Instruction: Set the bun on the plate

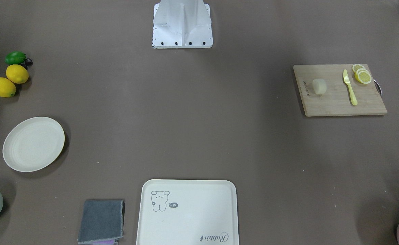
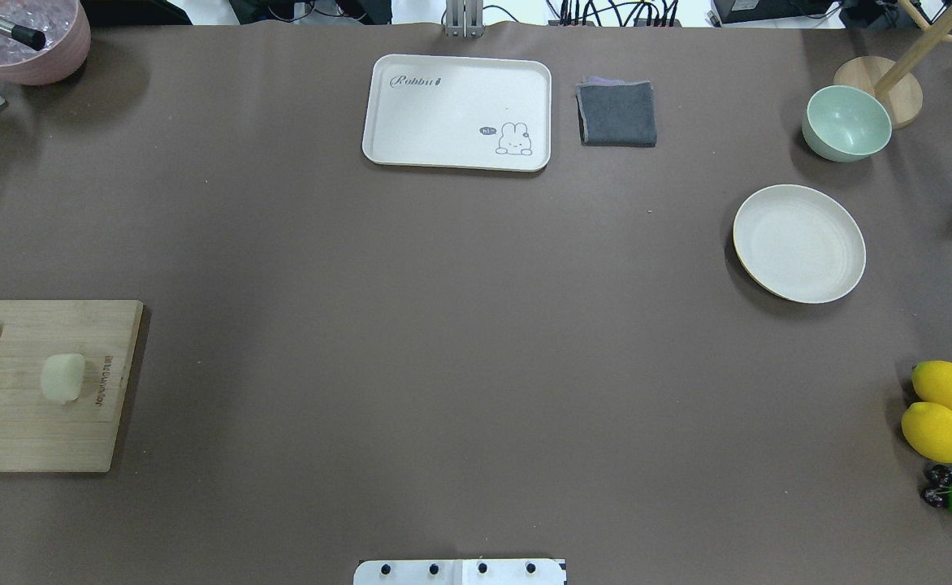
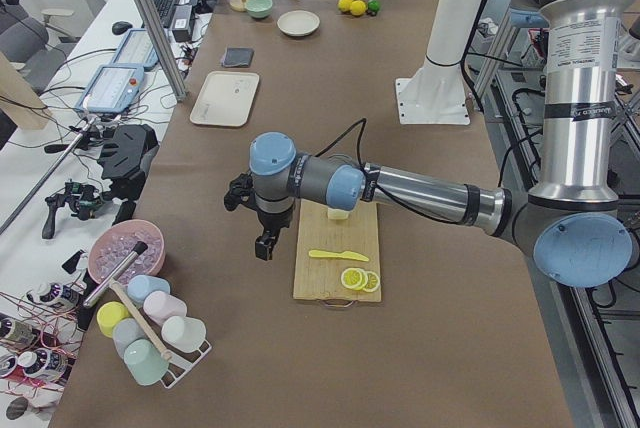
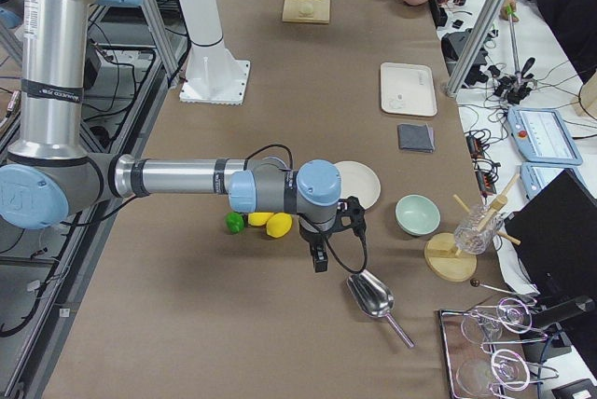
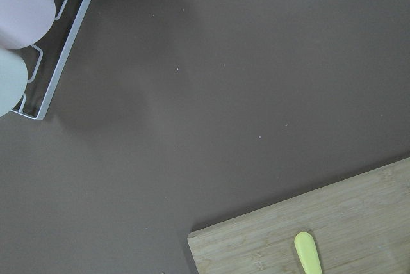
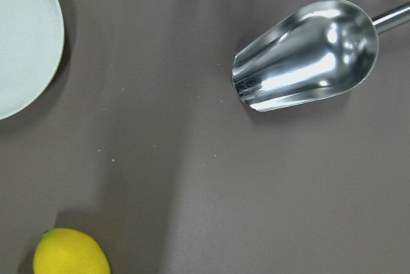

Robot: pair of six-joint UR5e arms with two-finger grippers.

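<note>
The bun (image 1: 319, 86) sits on the cutting board (image 1: 342, 102), the plate (image 1: 33, 144) bare; my left tool (image 3: 264, 246) and right tool (image 4: 319, 257) both gape.

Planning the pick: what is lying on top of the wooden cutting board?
On the cutting board: the bun, a yellow knife and overlapping lemon slices; lower slices are partly covered.

Mostly matt surfaces on my screens, one bright metal.
I see a smooth matt bun (image 1: 319, 86) on a grained wood board (image 1: 335, 103), a matt plate (image 1: 33, 144), a soft grey cloth (image 1: 101, 219), a plastic knife (image 1: 349, 89) and a mirror-polished metal scoop (image 6: 307, 56).
</note>
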